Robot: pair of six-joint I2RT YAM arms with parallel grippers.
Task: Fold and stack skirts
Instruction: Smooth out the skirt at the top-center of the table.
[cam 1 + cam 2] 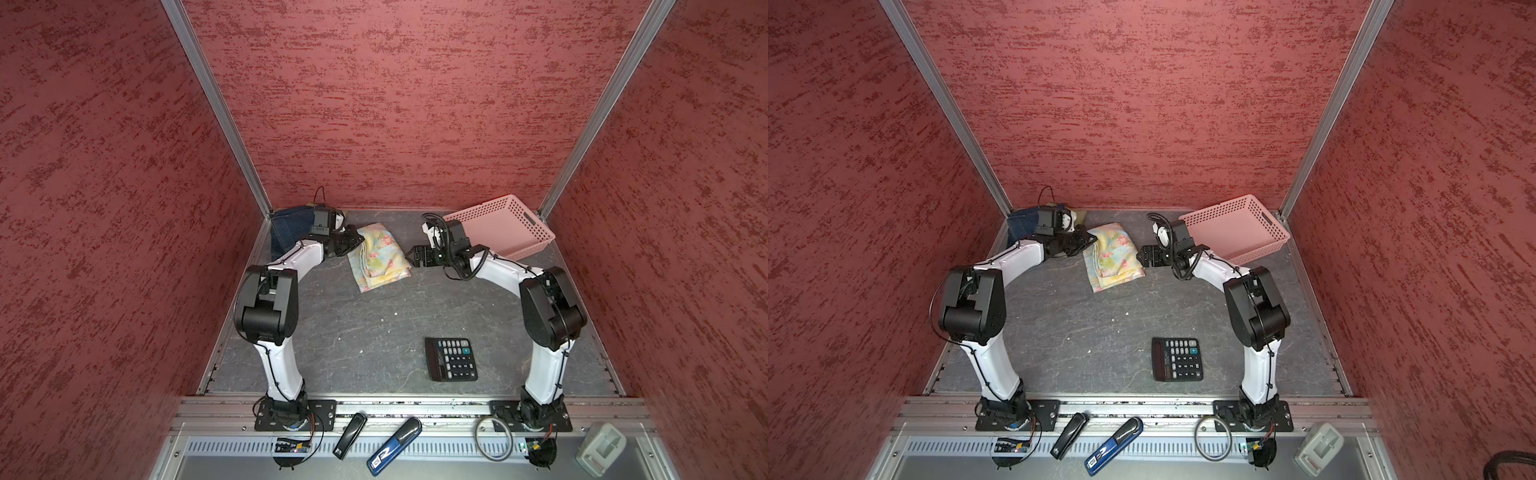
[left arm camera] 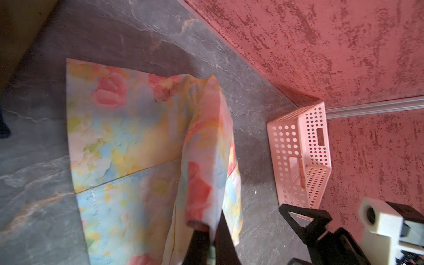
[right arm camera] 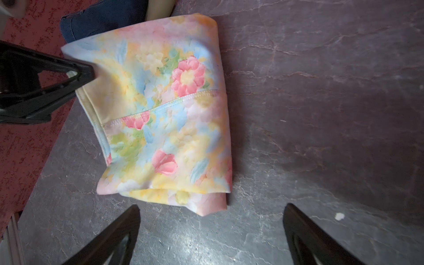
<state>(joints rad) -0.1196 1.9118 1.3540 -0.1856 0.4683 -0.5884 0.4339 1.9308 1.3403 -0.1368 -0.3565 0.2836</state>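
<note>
While the left hand pinches the floral skirt, the right hand gapes nearby

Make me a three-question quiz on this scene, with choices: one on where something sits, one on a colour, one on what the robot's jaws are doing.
1. Where is the pink basket?
A. beside the calculator
B. far right corner
C. on the front rail
2. What colour is the far-left skirt?
A. dark blue
B. white
C. red
3. What are the left jaws doing?
A. gaping over bare table
B. pinching a fold of the flowered skirt
C. gripping the basket
Answers: B, it sits far back on the right; A, blue denim shows there; B, the wrist view shows them shut on cloth.
</note>
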